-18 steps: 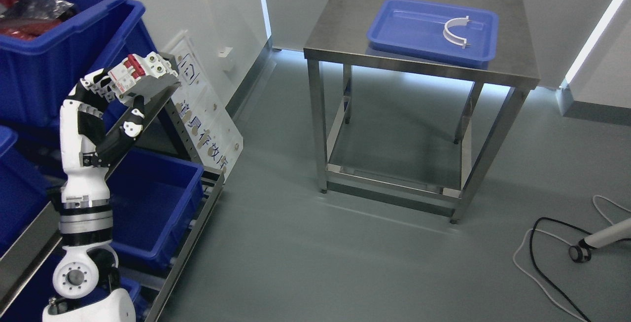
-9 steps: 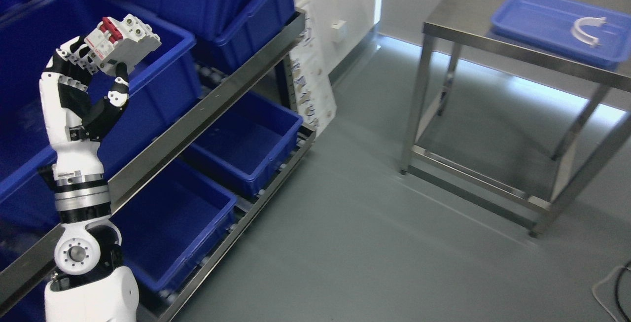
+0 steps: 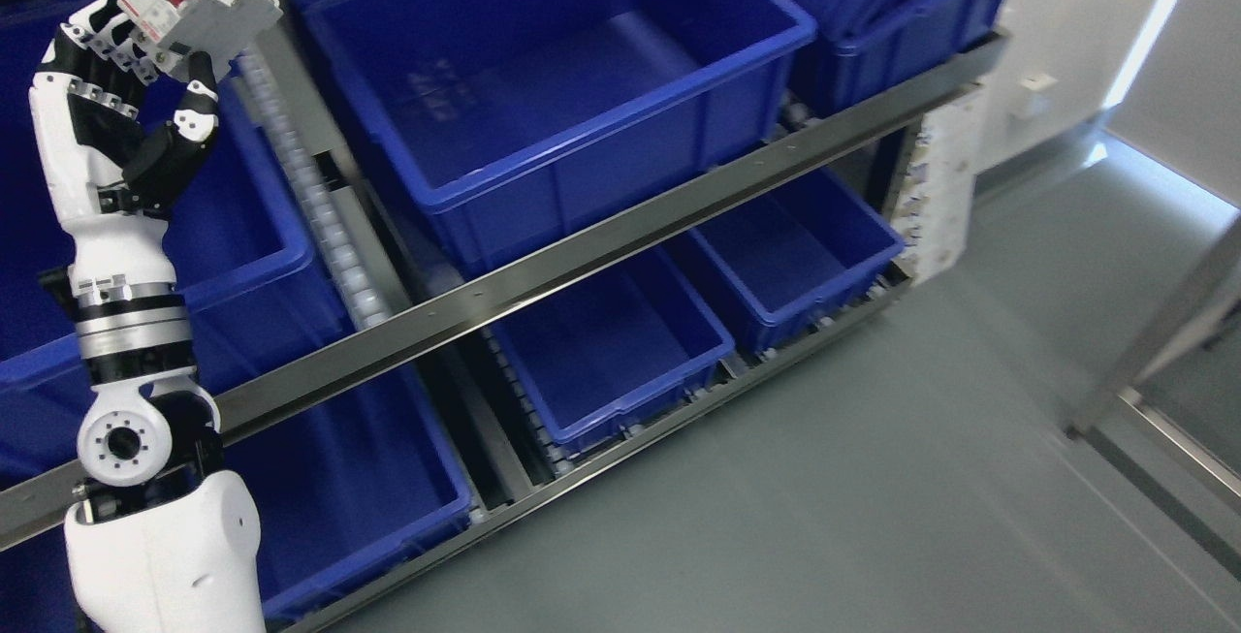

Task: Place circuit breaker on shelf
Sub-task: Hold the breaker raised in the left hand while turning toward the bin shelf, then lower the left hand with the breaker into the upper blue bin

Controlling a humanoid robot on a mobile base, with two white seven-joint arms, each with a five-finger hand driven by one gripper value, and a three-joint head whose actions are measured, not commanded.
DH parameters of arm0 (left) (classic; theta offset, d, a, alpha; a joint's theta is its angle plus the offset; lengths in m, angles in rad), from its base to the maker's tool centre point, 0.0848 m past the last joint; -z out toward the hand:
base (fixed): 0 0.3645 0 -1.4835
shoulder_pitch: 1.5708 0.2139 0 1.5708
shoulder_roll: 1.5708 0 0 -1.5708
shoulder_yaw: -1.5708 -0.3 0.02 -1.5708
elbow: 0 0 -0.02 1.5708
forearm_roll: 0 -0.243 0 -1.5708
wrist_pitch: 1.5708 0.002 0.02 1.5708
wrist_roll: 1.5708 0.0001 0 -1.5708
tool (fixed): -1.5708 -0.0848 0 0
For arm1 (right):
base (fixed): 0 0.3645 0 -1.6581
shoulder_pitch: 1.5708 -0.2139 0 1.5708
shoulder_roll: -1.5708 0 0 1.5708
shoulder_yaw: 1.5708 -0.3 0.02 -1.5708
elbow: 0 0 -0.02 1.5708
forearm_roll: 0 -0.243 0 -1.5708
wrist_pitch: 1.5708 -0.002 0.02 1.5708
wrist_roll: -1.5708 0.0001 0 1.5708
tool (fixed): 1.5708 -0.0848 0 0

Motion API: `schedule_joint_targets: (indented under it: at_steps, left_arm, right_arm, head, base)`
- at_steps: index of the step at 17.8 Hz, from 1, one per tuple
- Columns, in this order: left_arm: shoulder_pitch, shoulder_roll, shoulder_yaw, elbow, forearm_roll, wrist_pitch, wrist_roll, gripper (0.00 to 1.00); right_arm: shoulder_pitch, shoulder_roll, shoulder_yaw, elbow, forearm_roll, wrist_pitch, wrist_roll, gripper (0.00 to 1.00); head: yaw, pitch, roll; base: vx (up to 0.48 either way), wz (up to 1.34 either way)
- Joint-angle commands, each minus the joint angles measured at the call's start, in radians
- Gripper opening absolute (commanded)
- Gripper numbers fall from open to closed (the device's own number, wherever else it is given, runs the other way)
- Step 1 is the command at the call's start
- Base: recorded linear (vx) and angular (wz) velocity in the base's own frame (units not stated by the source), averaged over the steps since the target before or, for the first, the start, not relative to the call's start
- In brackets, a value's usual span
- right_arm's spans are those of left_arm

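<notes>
My left hand (image 3: 145, 42) is raised at the upper left and is shut on a white circuit breaker (image 3: 199, 8) with red switches. The breaker is held tilted, above the gap between two blue bins on the shelf's upper level. The shelf (image 3: 582, 250) is a metal rack with a steel front rail and roller tracks. A large empty blue bin (image 3: 553, 90) sits just right of the hand, and another blue bin (image 3: 242, 226) is behind my forearm. My right arm is not in view.
The lower level holds more empty blue bins (image 3: 620, 342), (image 3: 795, 250), (image 3: 349, 478). A white label board (image 3: 945, 187) stands at the rack's right end. Grey floor (image 3: 873, 478) lies to the right, with a steel table leg (image 3: 1154, 342) at the far right.
The camera has swung left, so the rack now fills the picture and the steel table with its blue tray has slid out of view. The left hand still holds the breaker raised.
</notes>
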Motion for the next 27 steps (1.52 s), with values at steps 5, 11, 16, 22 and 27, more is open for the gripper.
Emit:
schedule_joint_targets:
  at_steps: [5, 11, 16, 22, 27]
  left_arm:
    - [-0.018, 0.017, 0.032, 0.005, 0.025, 0.010, -0.007, 0.14]
    - [-0.018, 0.017, 0.070, 0.005, 0.025, 0.036, -0.008, 0.14]
    - [-0.029, 0.050, 0.072, 0.005, 0.006, 0.144, -0.005, 0.14]
    - [-0.184, 0.218, 0.041, 0.250, -0.113, 0.213, -0.059, 0.14]
    - [-0.236, 0.470, -0.189, 0.499, -0.282, 0.218, -0.148, 0.16]
  right_arm:
    - [0.000, -0.017, 0.020, 0.000, 0.000, -0.014, 0.001, 1.00]
    - [0.000, -0.017, 0.020, 0.000, 0.000, -0.014, 0.001, 1.00]
    - [0.000, -0.017, 0.020, 0.000, 0.000, -0.014, 0.001, 1.00]
    - [0.000, -0.017, 0.020, 0.000, 0.000, -0.016, 0.002, 1.00]
    - [0.000, -0.017, 0.020, 0.000, 0.000, -0.014, 0.002, 1.00]
  head:
    - [0.0000, 0.000, 0.000]
    - [0.0000, 0.000, 0.000]
    - [0.0000, 0.000, 0.000]
    - [0.0000, 0.000, 0.000]
    - [0.0000, 0.000, 0.000]
  base:
    - [0.074, 0.81]
    - [0.134, 0.28]
    - [0.128, -0.01]
    - [0.083, -0.04]
    - [0.021, -0.03]
